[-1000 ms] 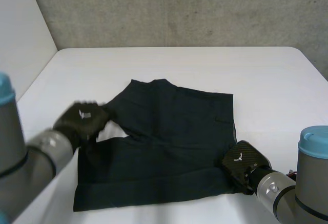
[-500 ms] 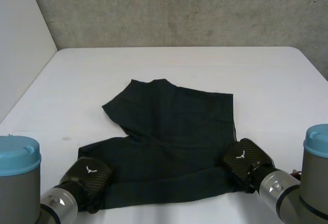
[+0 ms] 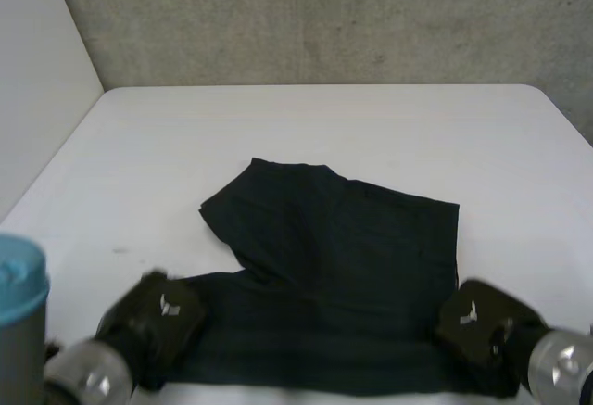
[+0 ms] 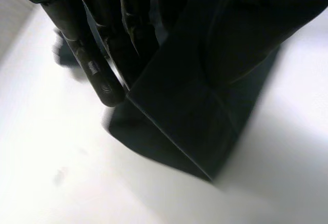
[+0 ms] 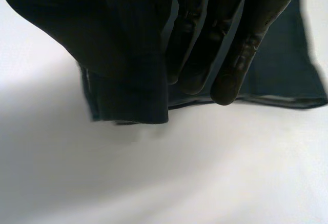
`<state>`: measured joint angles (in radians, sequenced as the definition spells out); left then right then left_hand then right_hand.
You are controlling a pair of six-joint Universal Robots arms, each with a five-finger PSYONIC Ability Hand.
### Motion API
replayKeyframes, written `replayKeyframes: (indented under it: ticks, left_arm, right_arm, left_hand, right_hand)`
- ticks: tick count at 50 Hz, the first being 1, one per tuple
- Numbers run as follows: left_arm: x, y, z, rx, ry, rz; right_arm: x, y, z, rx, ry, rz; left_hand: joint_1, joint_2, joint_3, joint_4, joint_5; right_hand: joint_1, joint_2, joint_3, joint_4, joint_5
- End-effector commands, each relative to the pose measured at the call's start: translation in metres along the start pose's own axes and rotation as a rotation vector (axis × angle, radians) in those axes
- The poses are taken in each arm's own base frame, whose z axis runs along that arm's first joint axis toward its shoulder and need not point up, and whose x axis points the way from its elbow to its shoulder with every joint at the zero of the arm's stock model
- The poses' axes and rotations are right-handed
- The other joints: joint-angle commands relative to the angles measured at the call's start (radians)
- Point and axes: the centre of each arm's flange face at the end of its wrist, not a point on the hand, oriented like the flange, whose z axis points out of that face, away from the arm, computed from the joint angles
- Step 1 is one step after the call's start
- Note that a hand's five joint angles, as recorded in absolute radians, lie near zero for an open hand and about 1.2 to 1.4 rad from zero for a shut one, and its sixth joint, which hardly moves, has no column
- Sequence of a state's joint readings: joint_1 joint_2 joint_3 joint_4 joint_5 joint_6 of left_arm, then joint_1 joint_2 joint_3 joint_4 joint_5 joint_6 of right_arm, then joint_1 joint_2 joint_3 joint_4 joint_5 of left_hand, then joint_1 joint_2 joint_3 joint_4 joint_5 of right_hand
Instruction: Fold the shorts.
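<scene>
While both arms reach in over the near edge of the white table, the dark shorts lie spread close to that edge. The left hand sits on their near left corner, its fingers pinching a raised fold of the cloth. The right hand is at the near right corner, fingers nipping the hem, which hangs beside them.

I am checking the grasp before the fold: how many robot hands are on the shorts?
2. The left hand is at the near left corner of the shorts; the right hand is at the near right corner.
</scene>
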<state>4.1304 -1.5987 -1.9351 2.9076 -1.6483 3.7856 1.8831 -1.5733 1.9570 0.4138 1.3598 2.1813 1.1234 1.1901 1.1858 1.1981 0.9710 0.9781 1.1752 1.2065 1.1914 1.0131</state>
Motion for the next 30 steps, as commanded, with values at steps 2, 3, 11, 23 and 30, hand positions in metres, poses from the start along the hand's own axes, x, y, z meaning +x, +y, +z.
replayKeyframes:
  ticks: [2,3,11,23,30]
  left_arm:
    - [-0.036,-0.054,0.066,0.249,-0.207,-0.023]
    - [-0.039,-0.06,0.072,0.281,-0.229,-0.023]
    - [-0.065,-0.098,0.138,0.481,-0.421,0.06]
    - [-0.063,-0.105,0.221,0.534,-0.421,0.116]
    - [-0.058,-0.091,0.259,0.554,-0.407,0.085]
  right_arm:
    - [0.032,-0.012,0.031,0.073,0.143,0.088]
    - [0.034,-0.012,0.033,0.07,0.155,0.088]
    - [0.074,-0.019,0.064,0.1,0.401,0.073]
    - [0.118,-0.03,0.134,0.259,0.646,0.013]
    - [0.124,-0.026,0.188,0.338,0.684,-0.031]
  left_hand:
    - [0.273,0.206,0.21,0.198,0.251]
    - [0.273,0.206,0.21,0.198,0.251]
    - [0.273,0.206,0.21,0.198,0.251]
    - [0.273,0.206,0.21,0.198,0.251]
    - [0.273,0.206,0.21,0.198,0.251]
  right_hand:
    - [0.418,0.221,0.19,0.205,0.209]
    - [0.418,0.221,0.19,0.205,0.209]
    - [0.418,0.221,0.19,0.205,0.209]
    - [0.418,0.221,0.19,0.205,0.209]
    - [0.418,0.221,0.19,0.205,0.209]
